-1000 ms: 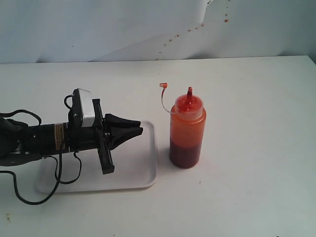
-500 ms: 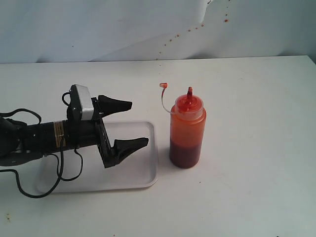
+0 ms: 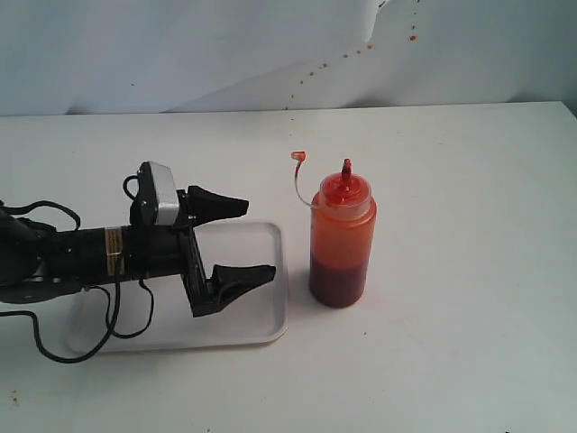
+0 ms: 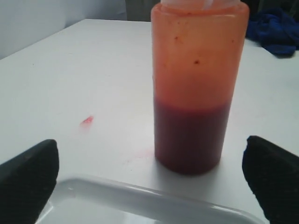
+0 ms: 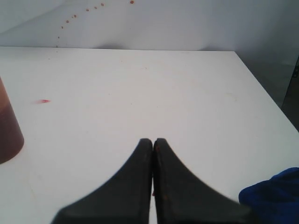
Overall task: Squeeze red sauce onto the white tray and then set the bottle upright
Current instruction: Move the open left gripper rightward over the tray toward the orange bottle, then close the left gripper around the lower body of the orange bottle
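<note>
The bottle (image 3: pixel 343 239) stands upright on the table just right of the white tray (image 3: pixel 261 316). It is translucent orange with dark red sauce (image 3: pixel 338 280) filling its lower part, and its tethered tip cap hangs off to the side. My left gripper (image 3: pixel 254 238) hovers over the tray, open wide, its fingertips a short way left of the bottle. The left wrist view shows the bottle (image 4: pixel 198 84) straight ahead between the spread fingers, beyond the tray rim (image 4: pixel 154 193). My right gripper (image 5: pixel 153 140) is shut on nothing, out of the exterior view. No sauce blobs show on the tray.
Small red specks dot the back wall (image 3: pixel 347 54). A little red smear (image 4: pixel 87 120) lies on the table beyond the tray. A blue cloth (image 5: pixel 273 196) sits beside the right gripper at the table's edge.
My left gripper went from shut to wide open. The bottle has not moved.
</note>
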{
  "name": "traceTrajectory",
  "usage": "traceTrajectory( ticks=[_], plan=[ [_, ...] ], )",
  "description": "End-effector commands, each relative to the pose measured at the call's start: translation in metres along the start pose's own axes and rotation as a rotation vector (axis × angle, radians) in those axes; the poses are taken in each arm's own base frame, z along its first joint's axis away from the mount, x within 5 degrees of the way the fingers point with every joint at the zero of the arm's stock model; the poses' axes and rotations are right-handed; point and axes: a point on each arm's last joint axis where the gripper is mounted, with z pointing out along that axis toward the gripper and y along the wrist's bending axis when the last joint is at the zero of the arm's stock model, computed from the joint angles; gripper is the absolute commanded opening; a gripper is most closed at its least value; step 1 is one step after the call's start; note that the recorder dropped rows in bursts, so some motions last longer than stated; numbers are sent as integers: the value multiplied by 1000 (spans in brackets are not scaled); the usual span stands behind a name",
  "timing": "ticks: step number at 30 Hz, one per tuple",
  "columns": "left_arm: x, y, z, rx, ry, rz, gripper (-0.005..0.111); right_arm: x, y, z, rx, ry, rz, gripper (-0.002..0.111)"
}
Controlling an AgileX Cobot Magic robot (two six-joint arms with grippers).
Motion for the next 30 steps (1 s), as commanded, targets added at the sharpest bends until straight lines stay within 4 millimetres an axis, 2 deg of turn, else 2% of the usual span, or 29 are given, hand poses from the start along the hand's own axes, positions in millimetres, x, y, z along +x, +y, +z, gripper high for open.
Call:
traceTrajectory(
  ticks=[1,4,8,12,24,30],
  plan=[
    [5,-6,21,61,61,-6,104,1,0,0,6,-5,3,0],
    [10,-7,37,78,100,-2,104,1,0,0,6,-5,3,0],
    [8,-9,49,120,97,8,104,1,0,0,6,-5,3,0],
    [6,-7,52,141,108,-13,104,1,0,0,6,-5,3,0],
    [23,4,64,126,149,-30,104,1,0,0,6,-5,3,0],
    [15,-9,89,184,134,22,104,1,0,0,6,-5,3,0]
  ],
)
